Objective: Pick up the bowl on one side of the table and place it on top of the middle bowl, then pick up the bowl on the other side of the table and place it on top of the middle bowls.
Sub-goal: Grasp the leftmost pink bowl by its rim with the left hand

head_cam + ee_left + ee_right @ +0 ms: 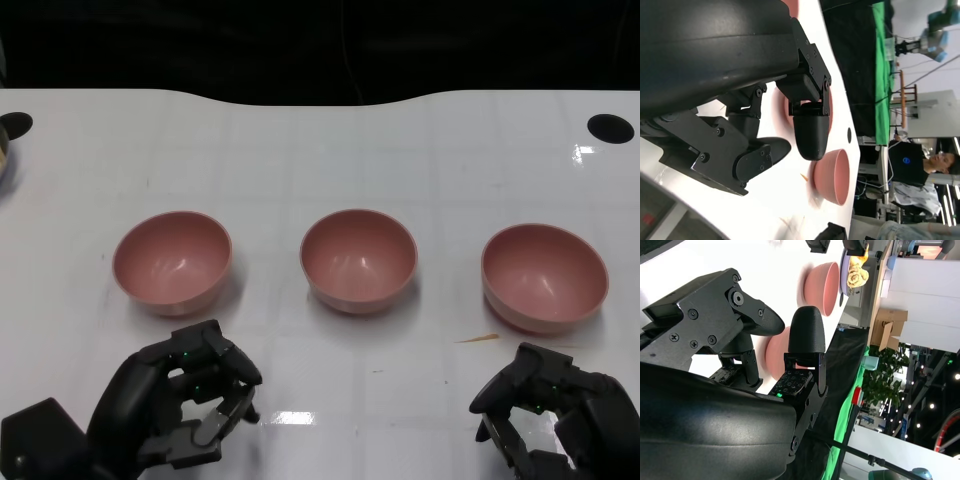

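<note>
Three pink bowls stand in a row across the white table: the left bowl [172, 262], the middle bowl [358, 260] and the right bowl [545, 277]. All three are upright, empty and apart from each other. My left hand [180, 405] hovers near the table's front edge, just in front of the left bowl, holding nothing, with its fingers half curled and apart. In front of the right bowl my right hand [555, 415] is also empty. The left wrist view shows the right bowl [832, 176] beyond the fingers [811, 132]. The right wrist view shows the left bowl [822, 282].
A dish [5, 155] with food pokes in at the table's left edge. Black round holes sit at the back right [610, 128] and back left [17, 124]. A small orange scrap [478, 338] lies before the right bowl. A person [920, 165] sits beyond the table.
</note>
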{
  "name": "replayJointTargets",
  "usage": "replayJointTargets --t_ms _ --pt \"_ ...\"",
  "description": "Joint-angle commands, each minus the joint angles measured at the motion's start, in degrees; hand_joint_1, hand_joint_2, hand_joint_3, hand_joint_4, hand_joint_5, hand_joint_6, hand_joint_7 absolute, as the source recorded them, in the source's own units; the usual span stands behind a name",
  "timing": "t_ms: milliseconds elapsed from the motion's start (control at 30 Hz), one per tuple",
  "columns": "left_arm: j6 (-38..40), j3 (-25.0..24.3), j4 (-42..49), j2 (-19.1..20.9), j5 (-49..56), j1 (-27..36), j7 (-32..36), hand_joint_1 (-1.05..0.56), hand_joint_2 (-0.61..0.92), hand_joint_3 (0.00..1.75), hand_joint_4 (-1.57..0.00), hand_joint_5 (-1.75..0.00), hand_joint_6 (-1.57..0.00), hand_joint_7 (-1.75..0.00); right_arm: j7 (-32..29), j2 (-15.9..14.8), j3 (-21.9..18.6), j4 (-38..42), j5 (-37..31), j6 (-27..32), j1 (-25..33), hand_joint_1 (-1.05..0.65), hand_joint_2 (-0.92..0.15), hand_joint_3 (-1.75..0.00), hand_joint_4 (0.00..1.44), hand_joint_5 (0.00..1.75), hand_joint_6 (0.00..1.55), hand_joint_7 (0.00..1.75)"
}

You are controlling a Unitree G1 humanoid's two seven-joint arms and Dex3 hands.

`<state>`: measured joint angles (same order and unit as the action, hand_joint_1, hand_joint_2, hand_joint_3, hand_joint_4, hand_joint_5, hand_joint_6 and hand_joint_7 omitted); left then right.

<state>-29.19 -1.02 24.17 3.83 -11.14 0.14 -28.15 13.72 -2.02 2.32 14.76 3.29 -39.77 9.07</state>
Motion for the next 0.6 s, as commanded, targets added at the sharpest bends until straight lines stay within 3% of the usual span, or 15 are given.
replayJointTargets --t_ms 33,100,233,400,600 --pt "-1.62 -0.75 0.05 2.25 3.37 -1.00 2.67 -0.20 0.80 0.44 -0.76 -0.87 -0.89 -0.50 -0.42 -0.63 -0.65 0.64 -0.03 -0.93 -0.21 -0.10 -0.52 -1.05 0.75 1.44 0.79 1.20" --pt "-0.66 -0.58 -1.26 4.02 5.75 -1.49 3.53 -0.25 0.89 0.30 -0.67 -0.74 -0.83 -0.26 -0.41 -0.50 -0.54 0.30 0.08 -0.53 0.12 -0.11 -0.52 -1.05 0.75 1.44 0.79 1.19" --pt "0.49 -0.47 -4.92 7.65 12.20 -2.29 7.01 -0.30 0.92 0.23 -0.65 -0.48 -0.75 -0.05 -0.20 -0.27 -0.20 -0.39 0.39 0.12 0.47 -0.12 -0.52 -1.05 0.74 1.44 0.78 1.19" --pt "2.81 0.38 -10.38 12.57 21.64 -2.76 10.95 -0.34 0.92 0.21 -0.63 -0.29 -0.61 0.00 -0.69 -0.04 -0.02 -1.45 0.13 1.23 0.78 -0.10 -0.53 -1.05 0.73 1.45 0.78 1.20" --pt "3.75 2.19 -12.86 15.23 32.20 -4.32 17.69 -0.37 0.92 0.17 -0.65 -0.22 -0.56 0.00 -0.66 -0.11 0.16 -1.74 0.17 1.05 0.80 -0.10 -0.53 -1.06 0.73 1.47 0.77 1.22"
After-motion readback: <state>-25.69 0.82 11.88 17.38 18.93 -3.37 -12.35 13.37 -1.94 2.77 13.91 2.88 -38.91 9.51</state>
